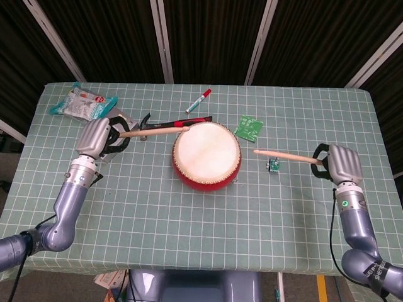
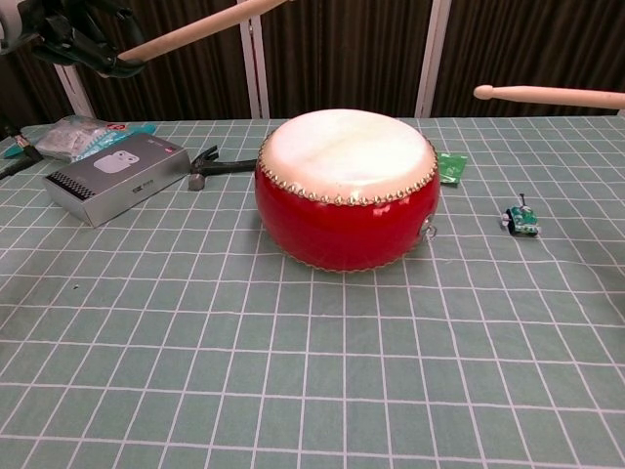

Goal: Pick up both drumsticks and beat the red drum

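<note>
The red drum [image 1: 207,156] [image 2: 346,191] with a pale skin stands at the table's centre. My left hand [image 1: 99,136] [image 2: 73,31] grips a wooden drumstick [image 1: 155,131] [image 2: 200,26] whose tip is high above the drum's left rim, held in the air. My right hand [image 1: 337,163] grips the other drumstick [image 1: 284,156] [image 2: 547,95], which points left toward the drum with its tip short of the rim. In the chest view only that stick shows, not the right hand.
A hammer [image 1: 165,124] lies behind the drum. A grey earbuds box [image 2: 119,177], a snack bag [image 1: 80,102], a red marker [image 1: 198,100], a green packet and a small green part [image 1: 273,165] sit around it on the checked cloth.
</note>
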Action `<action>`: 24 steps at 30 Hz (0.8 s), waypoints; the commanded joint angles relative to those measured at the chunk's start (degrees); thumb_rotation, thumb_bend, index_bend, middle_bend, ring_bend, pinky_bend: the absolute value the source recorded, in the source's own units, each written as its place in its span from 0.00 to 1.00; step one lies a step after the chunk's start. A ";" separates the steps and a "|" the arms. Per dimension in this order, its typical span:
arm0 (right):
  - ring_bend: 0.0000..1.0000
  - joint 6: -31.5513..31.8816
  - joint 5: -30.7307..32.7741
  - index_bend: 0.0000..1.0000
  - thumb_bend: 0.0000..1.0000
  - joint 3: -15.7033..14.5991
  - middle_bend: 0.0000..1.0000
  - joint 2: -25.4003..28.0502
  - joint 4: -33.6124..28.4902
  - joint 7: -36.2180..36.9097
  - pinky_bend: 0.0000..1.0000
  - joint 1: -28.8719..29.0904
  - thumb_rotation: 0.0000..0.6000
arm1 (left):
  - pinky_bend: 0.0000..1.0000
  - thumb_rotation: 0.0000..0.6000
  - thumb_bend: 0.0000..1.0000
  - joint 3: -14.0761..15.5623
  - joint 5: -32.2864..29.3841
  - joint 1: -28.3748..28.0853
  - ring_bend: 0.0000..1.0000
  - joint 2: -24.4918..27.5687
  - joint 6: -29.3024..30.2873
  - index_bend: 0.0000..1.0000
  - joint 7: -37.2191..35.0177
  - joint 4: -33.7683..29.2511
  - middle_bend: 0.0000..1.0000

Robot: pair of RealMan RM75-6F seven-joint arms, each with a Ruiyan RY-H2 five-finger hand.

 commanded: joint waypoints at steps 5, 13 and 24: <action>1.00 0.68 0.76 1.00 0.65 -0.33 1.00 -2.04 -0.95 -2.26 1.00 2.48 1.00 | 1.00 1.00 0.62 -0.50 -1.87 -2.22 1.00 -1.38 0.54 0.76 1.55 -0.31 1.00; 1.00 2.15 1.30 1.00 0.65 -1.65 1.00 -3.95 -2.23 -4.96 1.00 4.26 1.00 | 1.00 1.00 0.62 -0.98 -2.76 -3.40 1.00 -1.00 1.93 0.76 2.76 -1.79 1.00; 1.00 3.00 3.58 1.00 0.65 -2.04 1.00 -7.41 -2.04 -8.93 1.00 8.01 1.00 | 1.00 1.00 0.62 -0.96 -3.25 -4.13 1.00 -0.62 2.28 0.76 2.17 -2.42 1.00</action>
